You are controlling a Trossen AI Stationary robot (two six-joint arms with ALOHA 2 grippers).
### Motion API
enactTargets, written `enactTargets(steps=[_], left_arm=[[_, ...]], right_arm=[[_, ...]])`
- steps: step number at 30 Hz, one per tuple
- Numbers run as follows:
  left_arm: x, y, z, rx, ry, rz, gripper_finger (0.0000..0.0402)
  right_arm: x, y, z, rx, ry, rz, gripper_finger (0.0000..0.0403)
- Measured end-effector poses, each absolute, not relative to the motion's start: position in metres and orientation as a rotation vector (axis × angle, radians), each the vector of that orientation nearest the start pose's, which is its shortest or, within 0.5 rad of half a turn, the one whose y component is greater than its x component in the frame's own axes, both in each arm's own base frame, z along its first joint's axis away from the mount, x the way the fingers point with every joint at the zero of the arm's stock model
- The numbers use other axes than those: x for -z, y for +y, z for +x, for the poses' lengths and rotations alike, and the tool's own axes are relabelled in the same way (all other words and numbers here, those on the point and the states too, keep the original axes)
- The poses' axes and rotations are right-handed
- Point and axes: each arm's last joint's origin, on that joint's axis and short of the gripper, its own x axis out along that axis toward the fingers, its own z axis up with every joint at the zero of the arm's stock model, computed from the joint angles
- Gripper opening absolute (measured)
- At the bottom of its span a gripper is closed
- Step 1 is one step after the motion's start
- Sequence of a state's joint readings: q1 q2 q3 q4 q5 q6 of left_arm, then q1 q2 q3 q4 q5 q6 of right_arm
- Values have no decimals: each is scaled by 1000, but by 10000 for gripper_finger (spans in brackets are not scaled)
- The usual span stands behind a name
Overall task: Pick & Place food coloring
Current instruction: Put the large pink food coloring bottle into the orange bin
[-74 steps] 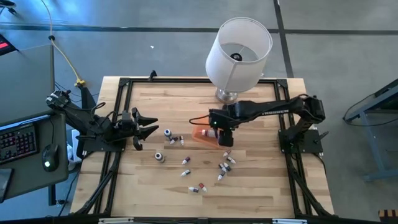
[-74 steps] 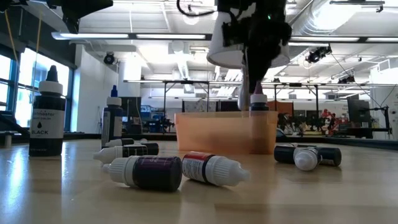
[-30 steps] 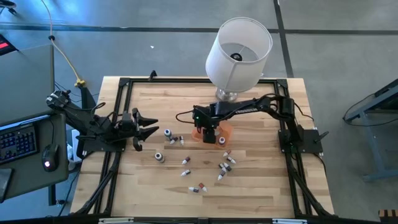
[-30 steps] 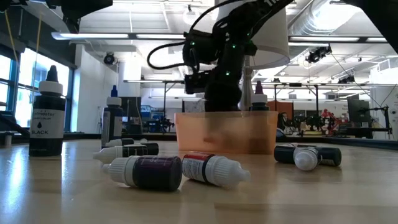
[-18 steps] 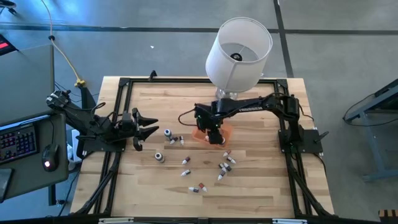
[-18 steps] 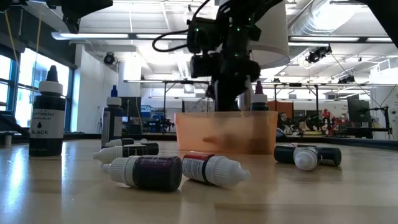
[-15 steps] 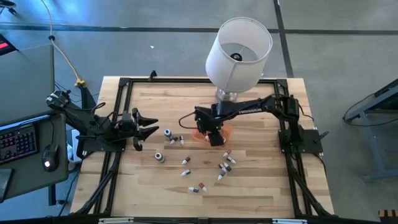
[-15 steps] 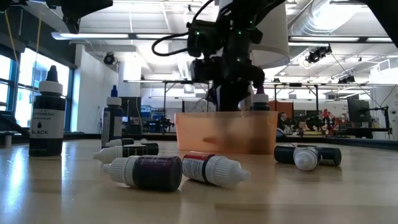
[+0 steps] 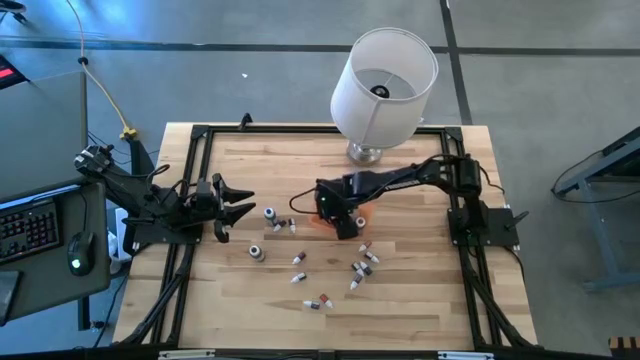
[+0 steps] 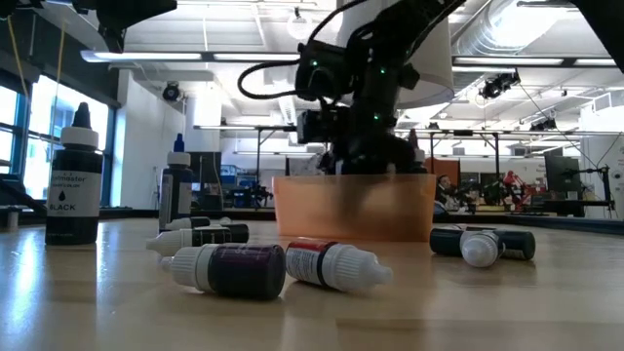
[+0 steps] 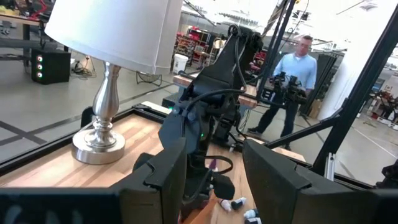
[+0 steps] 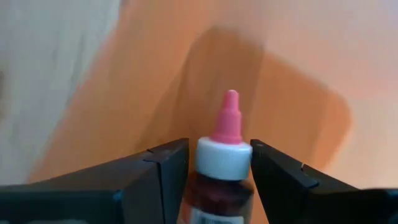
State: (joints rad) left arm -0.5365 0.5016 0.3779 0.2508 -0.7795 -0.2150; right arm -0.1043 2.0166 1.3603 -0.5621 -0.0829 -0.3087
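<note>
Several food coloring bottles lie scattered on the wooden table (image 9: 300, 270), among them some near the middle (image 9: 365, 262) and two at the near side (image 10: 234, 270) (image 10: 336, 263). A black-capped one stands upright (image 10: 73, 180). My right gripper (image 9: 342, 220) (image 10: 363, 166) is down at the orange box (image 9: 316, 220) (image 10: 356, 207), shut on a bottle with a pink tip (image 12: 225, 155). My left gripper (image 9: 235, 200) (image 11: 214, 180) waits open at the table's left side. My right gripper pinches the bottle between its two fingers (image 12: 171, 165) at the white collar (image 12: 224, 152) below the pink tip. The fingers point down from above. The bottle lies along them, its tip (image 12: 229, 115) reaching past the fingertips toward the orange box's floor (image 12: 298, 74).
A white-shaded lamp (image 9: 383, 85) on a silver base (image 11: 102, 146) stands at the far edge, just behind the box. A black frame (image 9: 200, 135) runs round the table. A person (image 11: 298, 74) stands in the room beyond. Bare wood lies along the near edge (image 9: 400, 320).
My right gripper, still shut on the bottle, has stayed over the orange box, rising a little and shifting slightly left, then sinking down into the box. The arm has stretched out lower over the table. The scattered bottles have kept still.
</note>
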Motion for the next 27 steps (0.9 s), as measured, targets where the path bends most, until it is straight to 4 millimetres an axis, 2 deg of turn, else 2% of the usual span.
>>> enactTargets(steps=[3,7,12,16,20,27], left_arm=[[-271,-47,119,-231,-127,-292,156],[-271,-47,119,-230,-127,-292,156],[-271,-47,119,-229,-127,-292,156],[-271,-47,119,-227,-126,-292,156],[-271,-47,119,-227,-127,-292,156],[-271,-47,119,-228,-127,-292,156]], right_arm=[[-143,-39,391,-200,1220,-219,156],[-138,-39,387,-181,1236,-197,141],[-138,-41,387,-162,1238,-162,112],[-143,-42,390,-149,1241,-168,111],[-162,-41,397,-125,1232,-190,112],[-220,-34,407,-41,1106,-243,117]])
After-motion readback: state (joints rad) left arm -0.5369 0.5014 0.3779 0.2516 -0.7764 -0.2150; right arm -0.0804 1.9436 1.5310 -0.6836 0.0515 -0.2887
